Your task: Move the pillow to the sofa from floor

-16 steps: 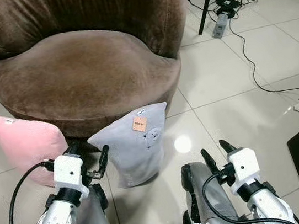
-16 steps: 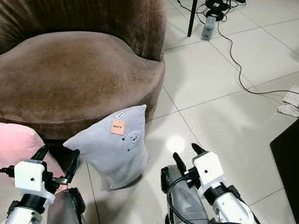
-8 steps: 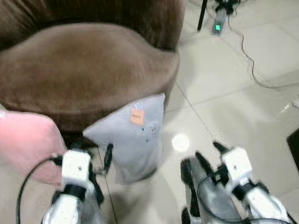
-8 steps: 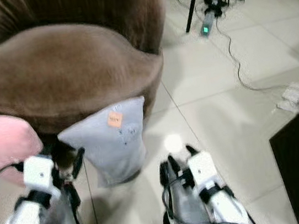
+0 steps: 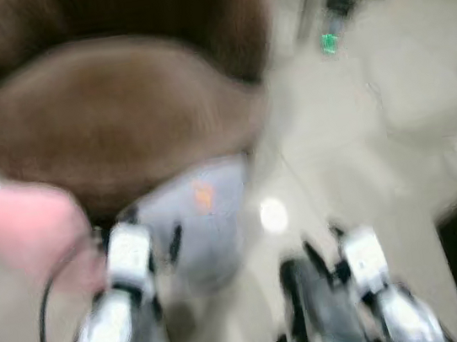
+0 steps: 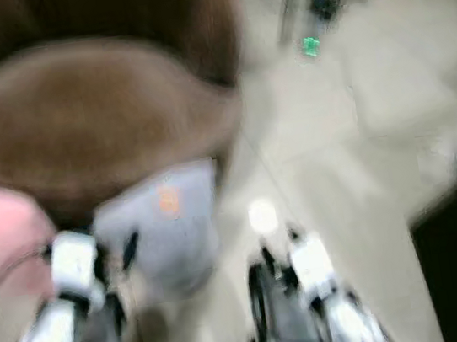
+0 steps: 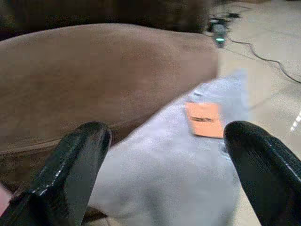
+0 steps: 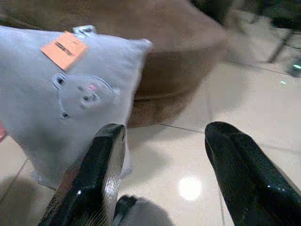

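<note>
**Grey pillow on the floor against the sofa**

The grey pillow (image 8: 56, 94) stands on the tiled floor (image 8: 244, 113), leaning on the front of the brown sofa (image 7: 84, 80), with an orange tag (image 7: 204, 120) near its top. A pink pillow (image 5: 24, 234) sits just beside it. Both head views are blurred. The left pincer (image 7: 164, 160) and right pincer (image 8: 164, 165) are spread wide, holding nothing, the left facing the grey pillow, the right facing bare floor beside it.

My spread left gripper (image 7: 164, 155) faces the grey fabric pillow with an orange tag (image 7: 188, 160), nothing between us. Behind it the round brown velvet sofa (image 7: 94, 80) blocks the way, with a pink cushion (image 5: 23, 225) beside it. My right gripper (image 8: 164, 160), fingers apart, has bare pale floor tiles (image 8: 244, 108) ahead, open beside the pillow.
</note>
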`<state>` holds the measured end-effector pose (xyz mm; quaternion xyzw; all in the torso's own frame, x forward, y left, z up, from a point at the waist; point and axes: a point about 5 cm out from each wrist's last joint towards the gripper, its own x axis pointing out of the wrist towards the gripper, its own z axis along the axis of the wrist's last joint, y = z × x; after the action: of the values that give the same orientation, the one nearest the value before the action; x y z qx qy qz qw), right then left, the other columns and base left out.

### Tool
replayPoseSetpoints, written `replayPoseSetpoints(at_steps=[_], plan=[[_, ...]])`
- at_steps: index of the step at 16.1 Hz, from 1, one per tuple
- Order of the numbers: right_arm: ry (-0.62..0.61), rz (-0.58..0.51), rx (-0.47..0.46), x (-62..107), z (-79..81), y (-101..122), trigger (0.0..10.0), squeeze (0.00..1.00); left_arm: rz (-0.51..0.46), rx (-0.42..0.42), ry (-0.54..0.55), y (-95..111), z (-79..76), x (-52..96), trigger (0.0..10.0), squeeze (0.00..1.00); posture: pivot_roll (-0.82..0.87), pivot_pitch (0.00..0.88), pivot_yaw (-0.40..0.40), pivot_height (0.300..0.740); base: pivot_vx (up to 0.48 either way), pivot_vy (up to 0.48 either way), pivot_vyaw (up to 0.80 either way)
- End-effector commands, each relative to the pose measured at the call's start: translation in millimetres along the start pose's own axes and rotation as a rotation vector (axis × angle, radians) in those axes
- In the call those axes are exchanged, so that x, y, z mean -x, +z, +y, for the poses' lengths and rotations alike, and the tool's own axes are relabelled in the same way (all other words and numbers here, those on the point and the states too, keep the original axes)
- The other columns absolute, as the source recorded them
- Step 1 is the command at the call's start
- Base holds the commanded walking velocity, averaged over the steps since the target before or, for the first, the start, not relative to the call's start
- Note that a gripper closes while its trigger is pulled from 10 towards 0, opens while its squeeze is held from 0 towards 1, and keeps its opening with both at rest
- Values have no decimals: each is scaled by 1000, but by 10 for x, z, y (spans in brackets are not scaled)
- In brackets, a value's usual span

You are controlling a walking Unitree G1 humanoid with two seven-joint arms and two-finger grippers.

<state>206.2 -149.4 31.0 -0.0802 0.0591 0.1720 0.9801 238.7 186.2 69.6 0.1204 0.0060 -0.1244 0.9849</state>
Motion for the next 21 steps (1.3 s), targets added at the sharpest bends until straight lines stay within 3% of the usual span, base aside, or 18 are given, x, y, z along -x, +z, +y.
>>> replayPoseSetpoints(at_steps=[1,9,11,14,17,18,21], plan=[[2,7,-1,19,3,-31,10000,0,35,-6,9,-64,-5,59,10000,0,-7,163,-101,439,454,0,0],[11,34,-1,49,4,-164,10000,0,33,-29,25,-67,-41,80,10000,0,-10,181,-103,439,57,0,0],[10,33,-4,50,14,-175,10000,0,75,-26,19,-89,12,55,10000,0,-14,188,-98,439,0,0,0],[5,29,-9,76,44,-200,10000,0,175,-103,17,-162,356,-76,10000,0,-23,191,-79,439,0,0,0],[-1,31,-18,110,82,-223,10000,0,195,-181,46,-61,691,-220,10000,0,-26,184,-65,439,0,0,0],[-5,31,-24,112,103,-231,10000,0,190,-228,44,59,856,-332,10000,0,-24,179,-58,439,0,0,0],[-8,12,-31,79,149,-192,10000,0,255,-270,-57,44,942,-488,10000,0,-25,171,-44,439,0,0,0]])
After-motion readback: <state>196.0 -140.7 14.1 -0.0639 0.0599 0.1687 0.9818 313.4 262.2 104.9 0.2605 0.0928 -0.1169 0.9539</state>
